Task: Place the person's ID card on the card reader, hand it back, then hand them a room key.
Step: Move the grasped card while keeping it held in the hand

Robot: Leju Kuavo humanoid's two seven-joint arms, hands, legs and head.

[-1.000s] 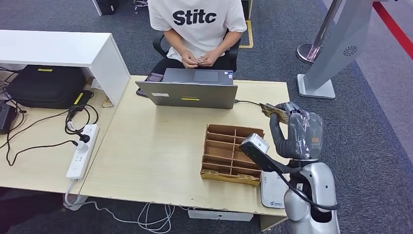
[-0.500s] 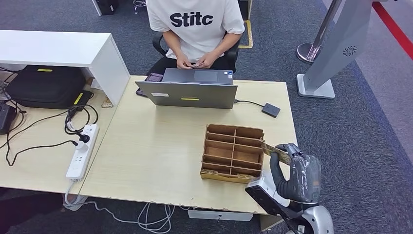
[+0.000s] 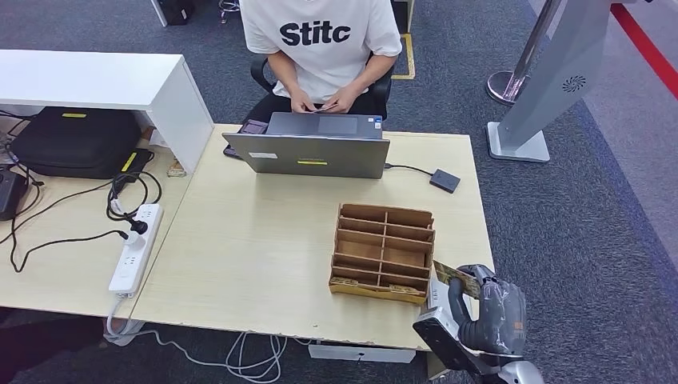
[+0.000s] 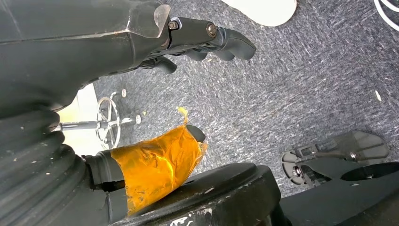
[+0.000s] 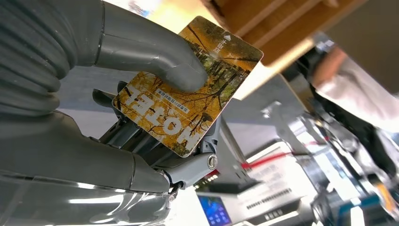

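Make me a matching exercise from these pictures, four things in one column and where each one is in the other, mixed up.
Things:
1. card
2. laptop
3. wooden organizer
4. power strip

Places:
A. on the left desk, with black cables plugged in
B. at the table's far edge, in front of the seated person
C. held in the right robot hand
D. on the table near its front right corner, its compartments mostly empty

Right pairs: 1-C, 2-B, 3-D, 4-A

Orange-yellow autumn-tree card [image 5: 188,89], brown wooden box [image 3: 382,251], pale wood table [image 3: 248,248], grey carpet [image 3: 592,208].
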